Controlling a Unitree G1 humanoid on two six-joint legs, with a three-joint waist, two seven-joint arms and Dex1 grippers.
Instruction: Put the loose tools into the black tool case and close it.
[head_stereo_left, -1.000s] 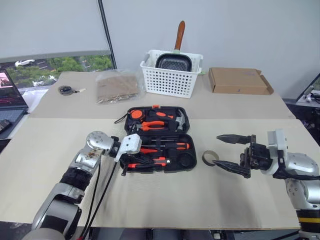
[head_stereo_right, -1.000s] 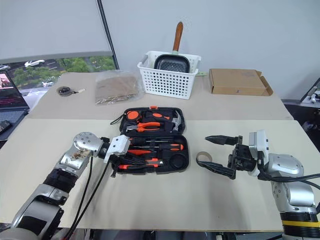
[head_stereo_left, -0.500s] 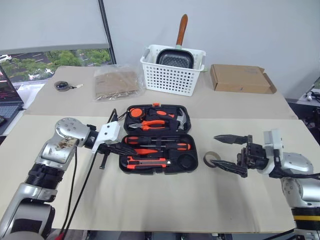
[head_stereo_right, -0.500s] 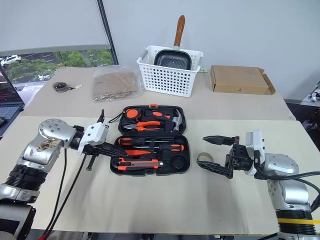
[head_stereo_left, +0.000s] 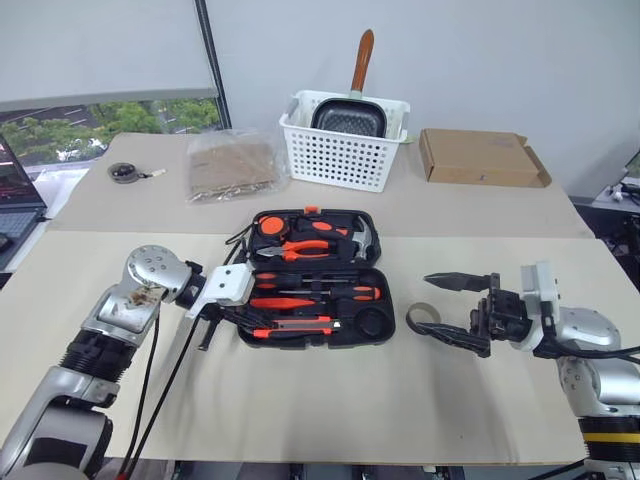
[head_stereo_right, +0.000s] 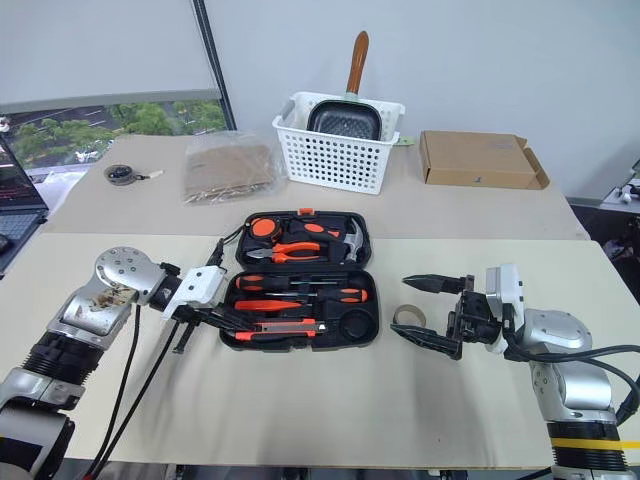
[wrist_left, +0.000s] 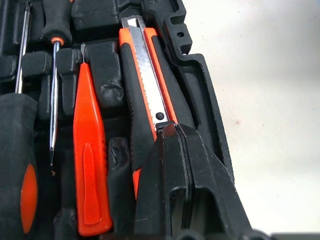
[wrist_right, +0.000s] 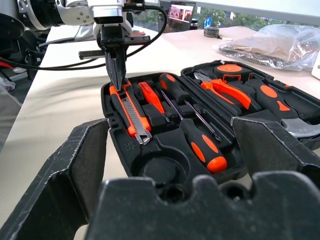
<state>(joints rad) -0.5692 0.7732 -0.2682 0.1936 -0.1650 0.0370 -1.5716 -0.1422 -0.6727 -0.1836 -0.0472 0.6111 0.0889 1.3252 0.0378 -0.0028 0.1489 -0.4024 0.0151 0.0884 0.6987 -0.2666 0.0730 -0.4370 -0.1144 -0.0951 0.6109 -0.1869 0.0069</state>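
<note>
Bright, even, diffuse lighting across the beige tabletop (head_stereo_left: 330, 400); only soft, faint shadows beneath the open black plastic tool case (head_stereo_left: 312, 282). No harsh glare. Crisp head views. Slightly soft, out-of-focus right gripper (wrist_right: 180, 165) fingers up close; blurred distant background toward the tabletop's far edge.

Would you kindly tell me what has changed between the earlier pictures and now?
The shut left end effector drew back leftward from over the black tool case to its left edge, tips at the utility knife. The open right end effector stayed beside the tape roll; the case stayed open.
</note>
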